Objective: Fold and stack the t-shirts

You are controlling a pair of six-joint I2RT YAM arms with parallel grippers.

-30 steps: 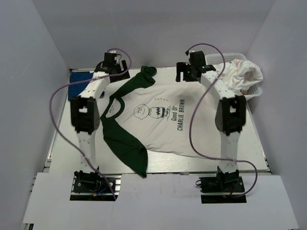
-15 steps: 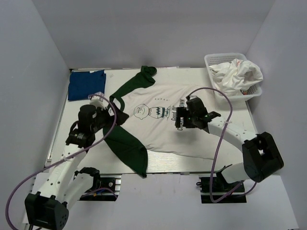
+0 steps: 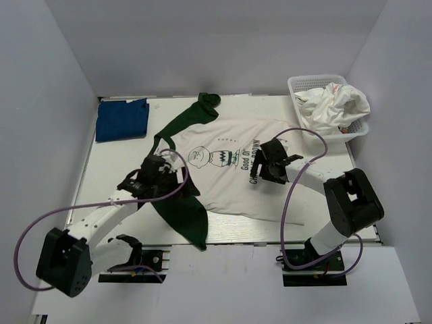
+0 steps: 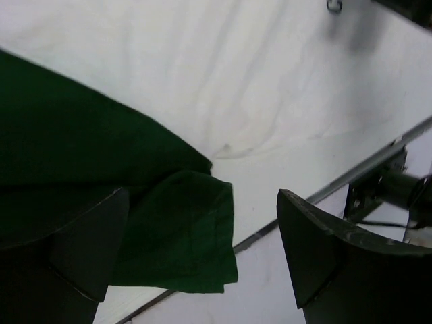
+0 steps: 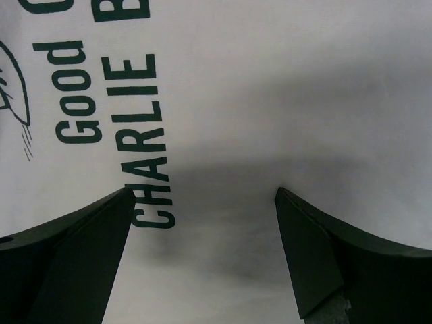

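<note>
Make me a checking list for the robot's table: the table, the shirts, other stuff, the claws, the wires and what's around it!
Surface: white table, looks clean.
Job's things: white t-shirt with green sleeves spread flat, print up, one sleeve tip curled over; dark blue shirt folded at the far left corner; white shirts crumpled in the basket.
Clutter: white lattice basket at the far right corner; nothing else seen.
Grippers: left claw open, low over the near green sleeve; right claw open, low over the printed words. Neither holds anything.
Cables: purple cables loop from both arms; the right one hangs over the spread shirt.
Surroundings: plain white walls on three sides.
</note>
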